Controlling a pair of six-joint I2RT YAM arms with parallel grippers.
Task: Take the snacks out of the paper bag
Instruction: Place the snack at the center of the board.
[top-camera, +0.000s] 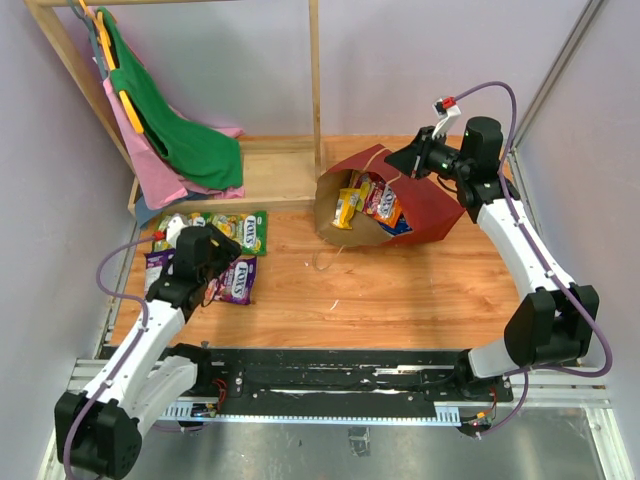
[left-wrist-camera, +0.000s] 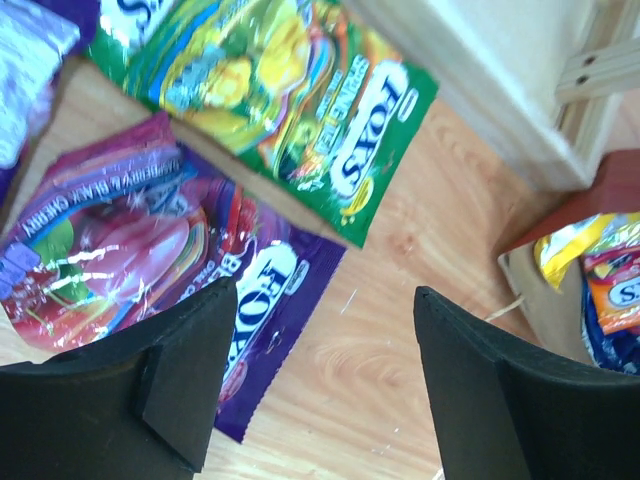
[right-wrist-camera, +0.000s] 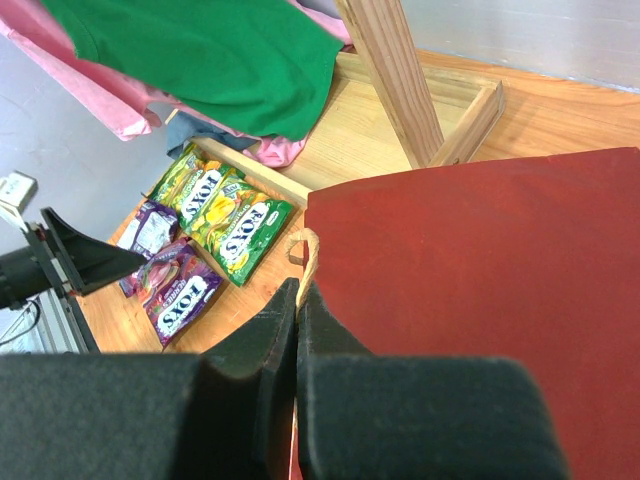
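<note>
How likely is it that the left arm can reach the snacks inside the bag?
Probably yes. The bag lies on its side, mouth toward the left end effector, which is open and empty. Nothing stands between them, and the right end effector pinches the bag's string handle.

The top camera looks down on the whole table (top-camera: 400, 290); both wrist cameras look close (sharing the purple packet (right-wrist-camera: 182, 296)).

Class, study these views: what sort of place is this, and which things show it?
Likely a robotics lab test cell: the left arm and right arm are bolted to a metal rail, plain walls box the table in, and the paper bag and wooden rack look like staged props.
</note>
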